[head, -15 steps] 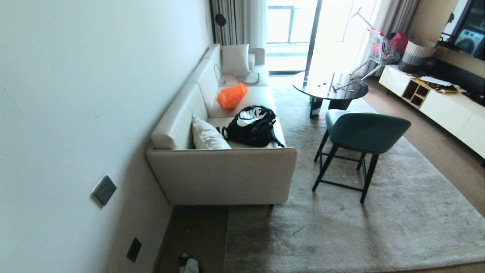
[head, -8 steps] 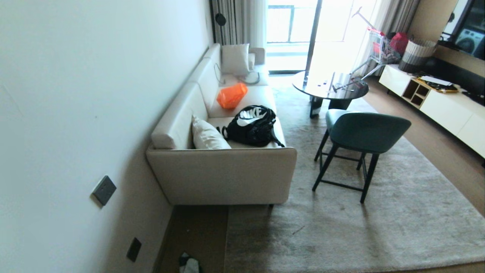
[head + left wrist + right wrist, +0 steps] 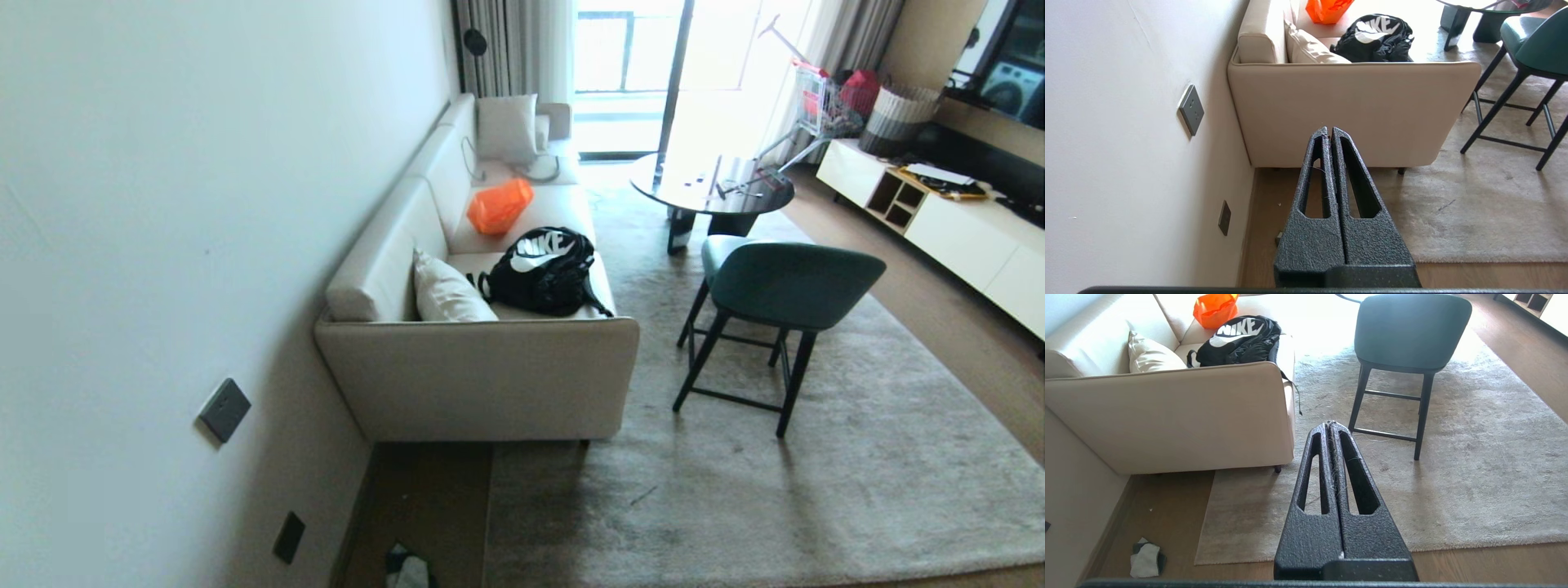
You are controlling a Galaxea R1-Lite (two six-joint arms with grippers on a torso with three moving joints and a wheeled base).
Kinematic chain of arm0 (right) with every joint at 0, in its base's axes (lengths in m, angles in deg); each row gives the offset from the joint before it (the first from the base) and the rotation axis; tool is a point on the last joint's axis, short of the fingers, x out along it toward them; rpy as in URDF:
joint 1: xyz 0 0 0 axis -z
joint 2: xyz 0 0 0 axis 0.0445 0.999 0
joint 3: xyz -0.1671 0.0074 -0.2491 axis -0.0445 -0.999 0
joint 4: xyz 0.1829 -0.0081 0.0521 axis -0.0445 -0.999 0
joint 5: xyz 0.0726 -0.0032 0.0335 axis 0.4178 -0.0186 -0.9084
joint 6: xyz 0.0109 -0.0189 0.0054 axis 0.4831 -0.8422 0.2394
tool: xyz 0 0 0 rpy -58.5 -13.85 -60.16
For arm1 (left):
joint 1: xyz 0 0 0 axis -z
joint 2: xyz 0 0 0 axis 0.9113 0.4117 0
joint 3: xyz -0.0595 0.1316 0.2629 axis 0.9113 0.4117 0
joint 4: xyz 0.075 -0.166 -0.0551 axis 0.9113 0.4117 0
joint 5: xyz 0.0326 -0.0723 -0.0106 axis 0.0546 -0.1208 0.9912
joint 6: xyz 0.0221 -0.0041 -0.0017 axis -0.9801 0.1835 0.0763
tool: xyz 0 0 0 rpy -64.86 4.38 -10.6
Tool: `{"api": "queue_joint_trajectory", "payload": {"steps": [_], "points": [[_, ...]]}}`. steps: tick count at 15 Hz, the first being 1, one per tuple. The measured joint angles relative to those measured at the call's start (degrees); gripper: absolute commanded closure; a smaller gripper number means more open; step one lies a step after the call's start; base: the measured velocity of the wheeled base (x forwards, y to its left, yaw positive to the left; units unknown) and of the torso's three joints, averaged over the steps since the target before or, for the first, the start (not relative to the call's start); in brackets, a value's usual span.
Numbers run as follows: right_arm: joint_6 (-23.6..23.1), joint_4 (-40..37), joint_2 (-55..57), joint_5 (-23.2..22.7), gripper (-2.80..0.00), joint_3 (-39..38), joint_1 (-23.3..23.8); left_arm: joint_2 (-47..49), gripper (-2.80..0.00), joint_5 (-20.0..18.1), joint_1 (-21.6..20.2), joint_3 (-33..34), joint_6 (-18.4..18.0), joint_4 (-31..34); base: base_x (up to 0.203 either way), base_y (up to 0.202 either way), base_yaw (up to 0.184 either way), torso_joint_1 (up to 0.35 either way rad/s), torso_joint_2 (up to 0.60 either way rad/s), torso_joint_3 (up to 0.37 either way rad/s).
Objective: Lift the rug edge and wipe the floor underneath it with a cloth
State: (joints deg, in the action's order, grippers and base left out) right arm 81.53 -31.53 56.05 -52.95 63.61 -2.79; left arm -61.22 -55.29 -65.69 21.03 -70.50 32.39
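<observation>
The rug edge (image 3: 1306, 552) lies flat on the floor (image 3: 1167, 506), its straight border running across the right wrist view below the gripper tips, with the corner (image 3: 1197, 561) near the cloth. The right gripper (image 3: 1330, 425) has its two black fingers pressed together, holding nothing, and hangs above the rug without touching it. The left gripper (image 3: 1328, 130) is likewise closed and empty, raised in front of the sofa's end panel. Neither arm shows in the head view.

Inward from the right gripper, the cloth (image 3: 1146, 559), a small crumpled white and dark rag, lies on the bare brown planks beside the wall, just off the rug's corner and apart from it. In the head view the same rag (image 3: 406, 567) sits at the lower margin, in the strip of floor (image 3: 424, 506) between the wall and the rug's side border (image 3: 488, 523).

The cream sofa (image 3: 482, 376) stands against the wall with its front foot on the rug. A black Nike backpack (image 3: 543, 271), an orange bag (image 3: 500, 206) and a white cushion (image 3: 447, 292) rest on its seat. A teal chair (image 3: 775, 286) with dark legs stands on the rug to the right of the sofa, and a round dark table (image 3: 710, 189) stands beyond it. A white low cabinet (image 3: 955, 229) lines the far right wall.
</observation>
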Motion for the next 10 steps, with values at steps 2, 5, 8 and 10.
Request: {"api": "queue_joint_trajectory", "payload": {"steps": [2, 5, 8, 10], "points": [[-0.04, -0.01, 0.00, -0.01, 0.00, 0.00, 0.00, 0.00, 0.00, 0.00, 0.00, 0.00, 0.02, 0.01, 0.000, 0.000, 0.000, 0.000, 0.00, 0.000], [-0.07, -0.01, 0.00, -0.01, 0.00, 0.00, 0.00, 0.00, 0.00, 0.00, 0.00, 0.00, 0.02, 0.00, 0.000, 0.000, 0.000, 0.000, 0.00, 0.000], [-0.05, -0.01, 0.00, 0.00, 0.00, 0.00, 0.00, 0.00, 0.00, 0.00, 0.00, 0.00, 0.04, 0.05, 0.000, 0.000, 0.000, 0.000, 0.00, 0.000], [-0.01, 0.00, 0.00, 0.05, 0.00, 0.00, 0.00, 0.00, 0.00, -0.02, 0.00, 0.00, 0.04, 0.02, 0.000, 0.000, 0.000, 0.000, 0.00, 0.000]]}}
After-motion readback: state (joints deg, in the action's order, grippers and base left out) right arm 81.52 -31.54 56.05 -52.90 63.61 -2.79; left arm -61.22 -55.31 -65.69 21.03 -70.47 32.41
